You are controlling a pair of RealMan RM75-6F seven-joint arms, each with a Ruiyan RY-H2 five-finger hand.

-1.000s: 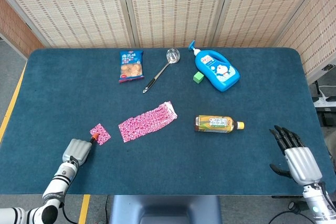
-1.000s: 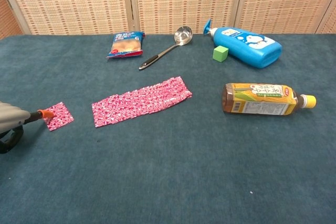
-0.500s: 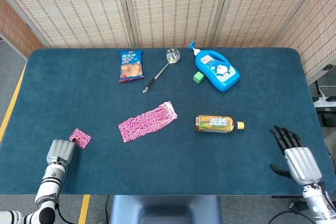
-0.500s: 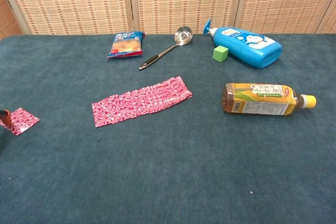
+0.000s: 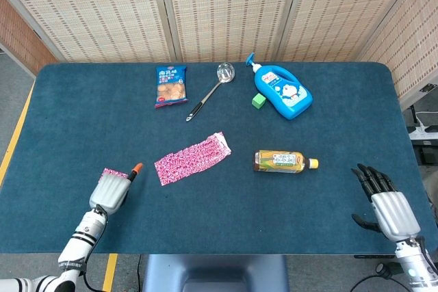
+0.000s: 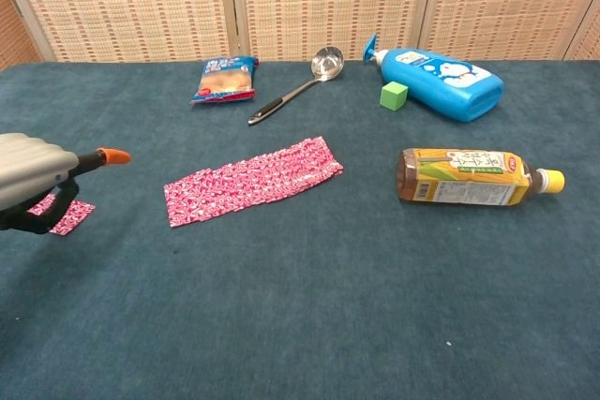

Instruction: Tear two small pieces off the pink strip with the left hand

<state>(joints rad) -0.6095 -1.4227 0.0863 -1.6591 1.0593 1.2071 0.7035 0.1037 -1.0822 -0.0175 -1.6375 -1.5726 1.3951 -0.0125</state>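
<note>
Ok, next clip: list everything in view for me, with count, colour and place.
pink strip: 1, pink patterned, table centre
torn piece: 1, pink, left, lying on the table beside the left hand
snack packet: 1, blue, far left
ladle: 1, steel with black handle, far centre
detergent bottle: 1, blue, far right
cube: 1, green, beside the detergent
tea bottle: 1, amber, yellow cap, lying right of the strip
left robot hand: grey, near left
right robot hand: grey and black, near right, holding nothing

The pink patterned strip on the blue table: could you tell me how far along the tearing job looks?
Done: one small torn pink piece lies on the dark blue table, apart from the pink patterned strip. In hand: nothing; the left hand sits above that piece, holding nothing visible. Left: a second piece has yet to be torn. The right hand rests open at the table's edge.
</note>
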